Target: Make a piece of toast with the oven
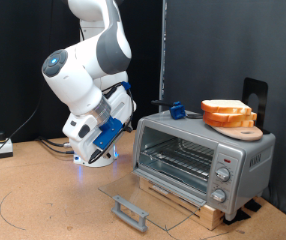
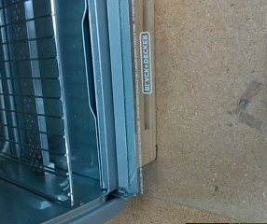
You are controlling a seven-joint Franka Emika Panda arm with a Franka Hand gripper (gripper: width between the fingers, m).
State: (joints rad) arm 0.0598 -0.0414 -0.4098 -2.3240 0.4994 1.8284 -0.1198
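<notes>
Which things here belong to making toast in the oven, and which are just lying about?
Job:
- oven, door down
- bread slices on top of it
- claw, on the arm

Lying about:
- round wooden board under the bread
- blue object on the oven
- cables

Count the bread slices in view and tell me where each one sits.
3. All three slices of toast lie stacked on the round wooden board on top of the oven, toward the exterior view's right. The lower slices are partly covered. The wrist view shows none.
</notes>
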